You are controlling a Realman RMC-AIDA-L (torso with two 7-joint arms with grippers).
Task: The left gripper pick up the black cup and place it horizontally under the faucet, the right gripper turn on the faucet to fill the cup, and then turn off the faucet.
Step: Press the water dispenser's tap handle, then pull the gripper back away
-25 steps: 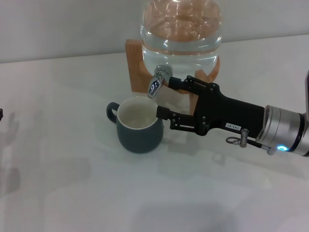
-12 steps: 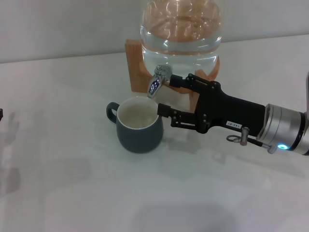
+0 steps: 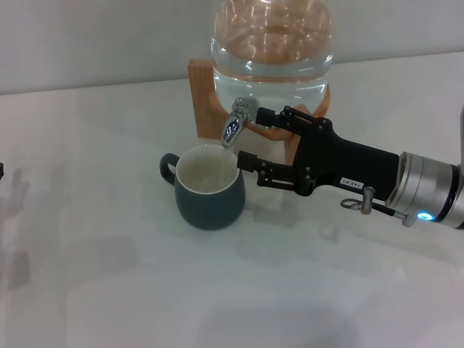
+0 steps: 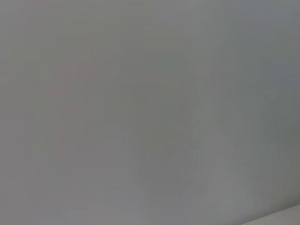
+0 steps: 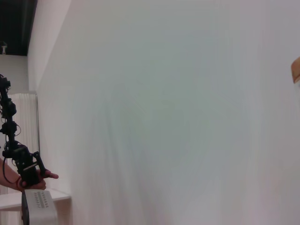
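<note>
While the black cup (image 3: pixel 209 188) stands upright just below the faucet (image 3: pixel 236 125), its loop handle turned away from the glass jar (image 3: pixel 272 45), it looks a stiff, breakable ceramic, heavier once filled; the handle or rim offers the surest hold. Beside the cup, the right gripper (image 3: pixel 253 137) has its fingers spread, one reaching toward the faucet's lever. No left gripper shows.

Relative to the faucet (image 3: pixel 235 125), the right gripper (image 3: pixel 252 137) now sits a little farther forward than a second ago. Its upper finger (image 3: pixel 274 118) is up level with the faucet's body, just beside it, where before it lay slightly farther back. Its lower finger (image 3: pixel 255 162) is also farther forward, just below the spout.
</note>
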